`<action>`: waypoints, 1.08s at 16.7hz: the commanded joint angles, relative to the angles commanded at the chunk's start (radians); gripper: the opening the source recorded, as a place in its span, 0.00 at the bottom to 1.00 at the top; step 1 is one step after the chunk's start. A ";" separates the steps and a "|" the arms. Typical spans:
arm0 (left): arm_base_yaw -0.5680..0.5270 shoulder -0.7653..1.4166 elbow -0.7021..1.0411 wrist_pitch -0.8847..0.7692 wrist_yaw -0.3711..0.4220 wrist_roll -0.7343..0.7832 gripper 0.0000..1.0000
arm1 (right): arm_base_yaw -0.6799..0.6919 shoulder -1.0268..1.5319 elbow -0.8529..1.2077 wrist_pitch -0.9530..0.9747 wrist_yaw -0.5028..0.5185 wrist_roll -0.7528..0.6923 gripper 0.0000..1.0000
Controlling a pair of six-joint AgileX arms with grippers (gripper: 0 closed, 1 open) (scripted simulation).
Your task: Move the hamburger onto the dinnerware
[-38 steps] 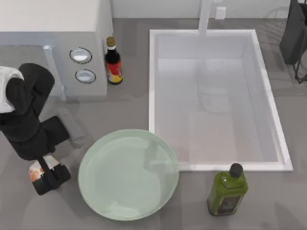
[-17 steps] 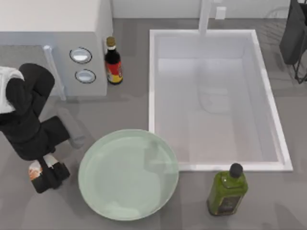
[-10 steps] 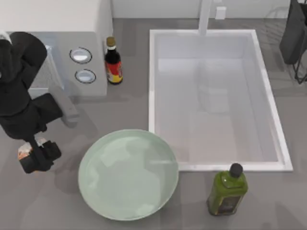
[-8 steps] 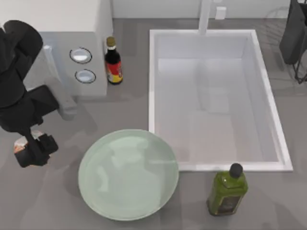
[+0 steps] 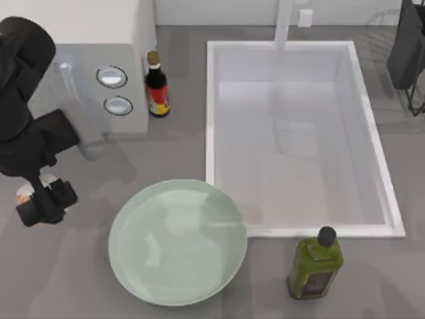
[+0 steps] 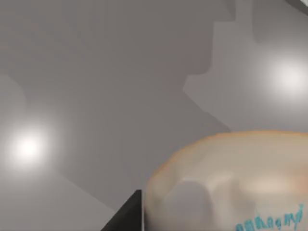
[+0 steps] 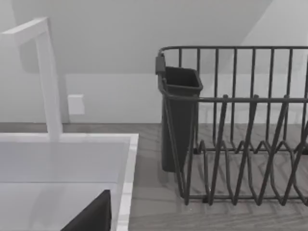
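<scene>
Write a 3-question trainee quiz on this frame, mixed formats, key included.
1. True or false: the hamburger lies on the dinnerware.
2. Which gripper holds the hamburger? A) left gripper B) right
3. Fill in: the green bottle stands to the top view's ____ of the dinnerware.

Key: 1 false, it is held off to the plate's left; 2 A; 3 right.

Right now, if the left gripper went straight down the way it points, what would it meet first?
Probably bare countertop: the left gripper, shut on the hamburger, hangs left of the plate, though its height is unclear.
</scene>
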 joint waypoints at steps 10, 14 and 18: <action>-0.183 0.128 0.113 -0.027 -0.001 0.648 0.00 | 0.000 0.000 0.000 0.000 0.000 0.000 1.00; -0.289 0.191 0.154 -0.038 0.001 1.024 0.00 | 0.000 0.000 0.000 0.000 0.000 0.000 1.00; -0.387 0.235 0.191 -0.036 0.002 1.380 0.00 | 0.000 0.000 0.000 0.000 0.000 0.000 1.00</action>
